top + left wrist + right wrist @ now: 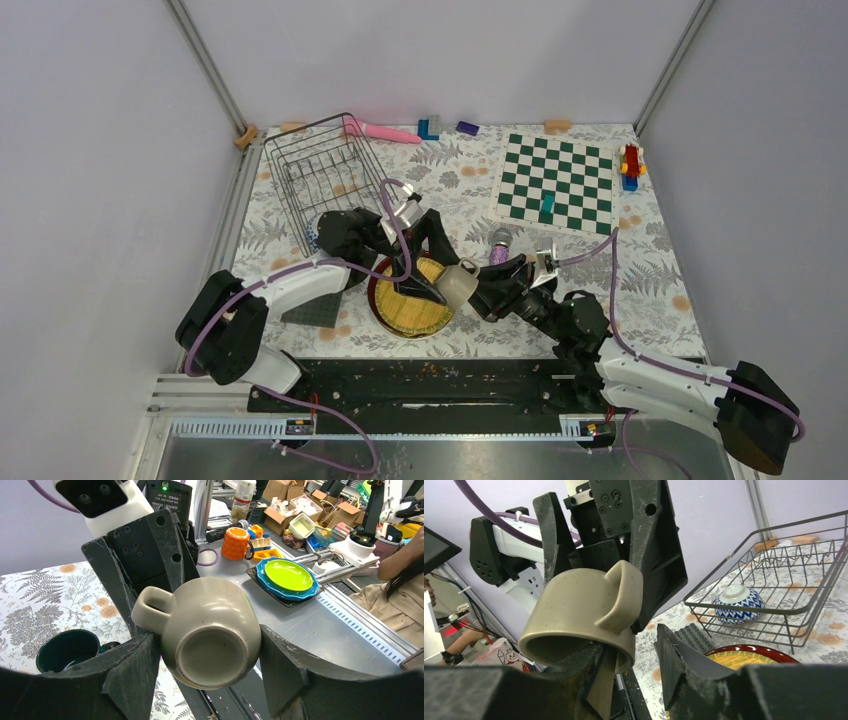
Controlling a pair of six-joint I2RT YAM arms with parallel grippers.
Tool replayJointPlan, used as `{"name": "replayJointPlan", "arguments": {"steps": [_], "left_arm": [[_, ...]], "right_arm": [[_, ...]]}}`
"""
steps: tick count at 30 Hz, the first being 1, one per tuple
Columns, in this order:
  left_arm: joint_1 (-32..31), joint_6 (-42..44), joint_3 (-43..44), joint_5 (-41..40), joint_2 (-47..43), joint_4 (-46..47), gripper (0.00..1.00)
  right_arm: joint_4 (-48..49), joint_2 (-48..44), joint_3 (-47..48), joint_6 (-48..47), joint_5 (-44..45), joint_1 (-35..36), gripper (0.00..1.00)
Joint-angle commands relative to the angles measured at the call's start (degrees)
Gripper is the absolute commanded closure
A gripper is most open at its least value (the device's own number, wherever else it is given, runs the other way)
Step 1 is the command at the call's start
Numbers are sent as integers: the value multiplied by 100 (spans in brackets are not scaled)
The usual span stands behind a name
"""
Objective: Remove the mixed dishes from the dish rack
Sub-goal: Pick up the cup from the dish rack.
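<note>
The small greyish cup [458,285] hangs on its side above the table's front middle. My left gripper [445,275] is shut on its body; in the left wrist view the cup [210,630] shows its base between the fingers. My right gripper [482,292] is open at the cup's mouth [574,610]: one finger [599,680] reaches inside, the other [684,665] stands outside with a gap. The dish rack [325,175] holds the blue-white bowl [739,602]. The yellow plate [415,310] lies on the red-rimmed plate [378,300]. The teal mug [67,650] stands on the table. The green plate lies on a blue plate beyond the table.
A purple glitter microphone lies partly under the right gripper. A grey mat [310,312] lies left of the plates. A green checkerboard [558,182] lies at the back right. A pink object [385,132] and small blocks lie along the back edge.
</note>
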Motion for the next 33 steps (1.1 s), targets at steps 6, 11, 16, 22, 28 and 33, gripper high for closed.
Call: {"name": "replayJointPlan", "arguments": {"steps": [6,11,16,22,28,33], "left_arm": [[-39,-20,179,-260,-155,339,100],[20,-120,228,-285,-109,339,4],[266,-373,322,-451,46,339,1],[708,-1154,672,-771,530,295,1],[1381,-2524,1376,-1212,1519,-97,1],[1672,-2527,1767,-1625,2038,-1241,1]], "right_arm": [[932,261,284,333,-307,12,84],[382,-103,239,512,-119,12,100],[-730,-926,86,712,453,12,100],[-3296,-2122,253,944,1442,12,100],[-6187,-2737,854,1281,2968,16,100],[-6988,-2997,1076,1218,3458,12,100]]}}
